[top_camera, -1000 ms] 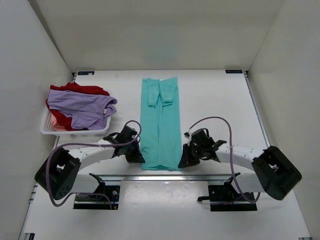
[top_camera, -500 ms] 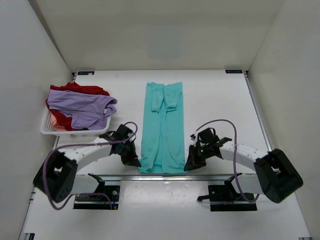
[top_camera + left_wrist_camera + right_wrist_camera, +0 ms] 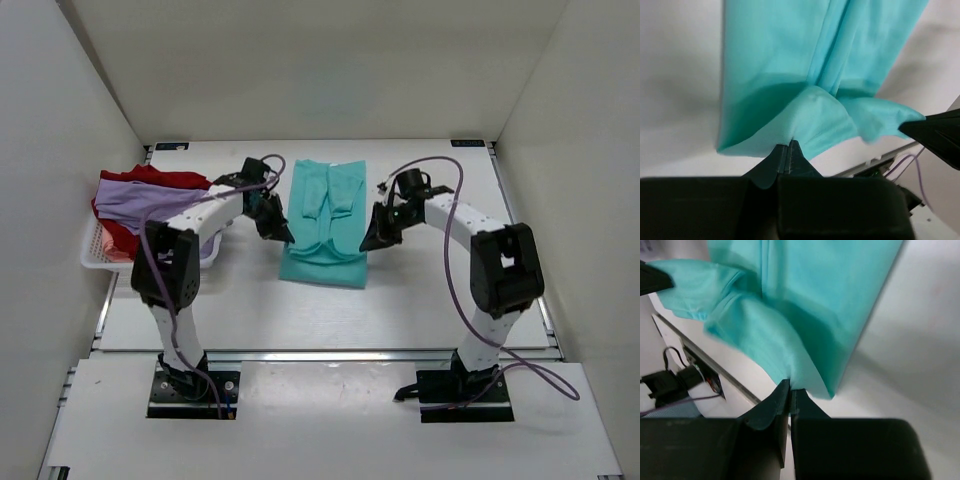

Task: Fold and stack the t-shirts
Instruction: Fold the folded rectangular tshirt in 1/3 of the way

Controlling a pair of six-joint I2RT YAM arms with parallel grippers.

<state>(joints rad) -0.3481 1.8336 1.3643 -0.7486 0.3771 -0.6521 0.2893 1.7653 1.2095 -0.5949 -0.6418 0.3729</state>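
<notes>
Teal shirt (image 3: 320, 265), soft, light and limp, is laid as a narrow strip on the surface (image 3: 430, 300). Its rounded fold is seen nearer than the jaws. One hem corner is pinched in the closed left jaws and the other in the closed right jaws. In both wrist views thin cloth is clamped at the tips, and a loose curl sags between the two pairs. Such cloth is judged likely to slump and slide wherever it is unsupported, so it is best held at the hem corners and kept taut between the jaws. The end with the folded-in sleeves is seen just beyond the jaws. Well left of the left jaws, a lavender shirt (image 3: 140, 200) and a red shirt (image 3: 170, 180) are heaped in a basket (image 3: 100, 258).

A second ago the strip lay full length, with the hem nearest. The hem has since been lifted and carried away over the shirt, so the strip is doubled.
</notes>
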